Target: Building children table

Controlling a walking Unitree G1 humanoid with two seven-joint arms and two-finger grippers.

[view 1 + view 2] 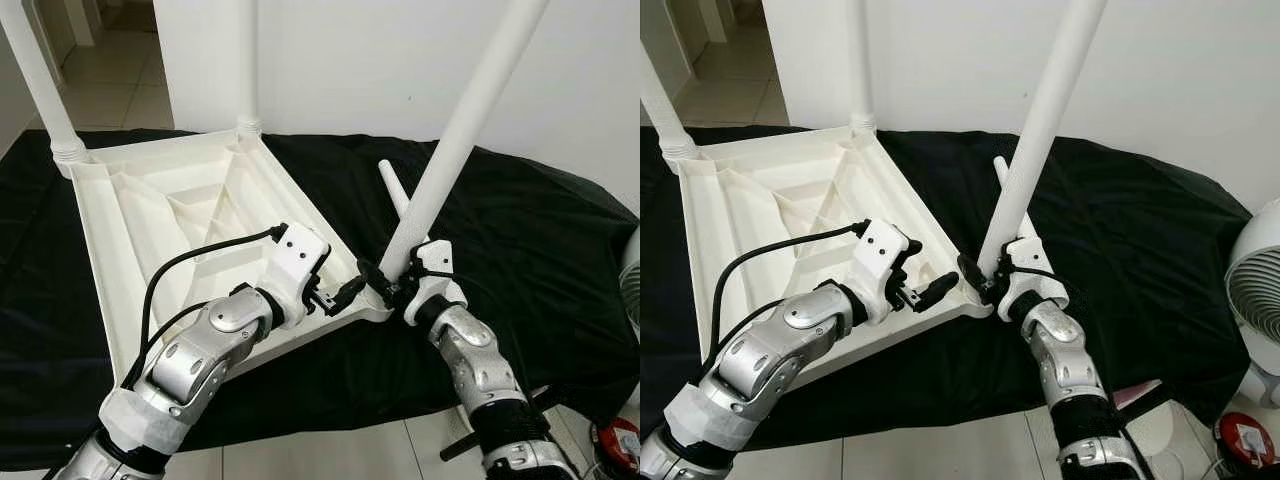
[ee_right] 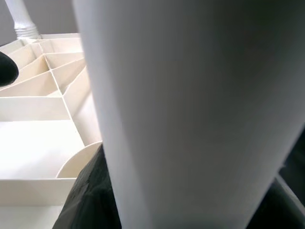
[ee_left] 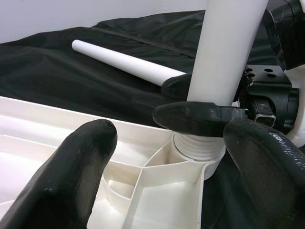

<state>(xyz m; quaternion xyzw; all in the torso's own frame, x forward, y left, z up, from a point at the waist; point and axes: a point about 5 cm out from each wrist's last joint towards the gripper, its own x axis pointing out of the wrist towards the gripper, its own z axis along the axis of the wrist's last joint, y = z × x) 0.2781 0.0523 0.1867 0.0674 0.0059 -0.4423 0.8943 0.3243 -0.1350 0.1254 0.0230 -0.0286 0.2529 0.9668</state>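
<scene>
A white plastic table top [image 1: 150,220] lies upside down on a black cloth [image 1: 520,260]. Two white legs stand in its far corners [image 1: 40,80] [image 1: 247,60]. A third leg [image 1: 470,110] leans over the near right corner, its threaded end at the corner socket [image 3: 198,145]. My right gripper [image 1: 392,283] is shut on this leg just above the socket, its fingers [image 3: 195,118] wrapped around it. My left gripper [image 1: 345,293] sits open at the same corner, fingers [image 3: 71,171] spread over the rim. A loose leg [image 1: 393,188] lies on the cloth behind.
A white fan [image 1: 1260,290] stands on the floor at the right, with a red object [image 1: 1245,438] below it. A white wall rises behind the cloth. Tiled floor runs along the near edge and through a doorway at the far left.
</scene>
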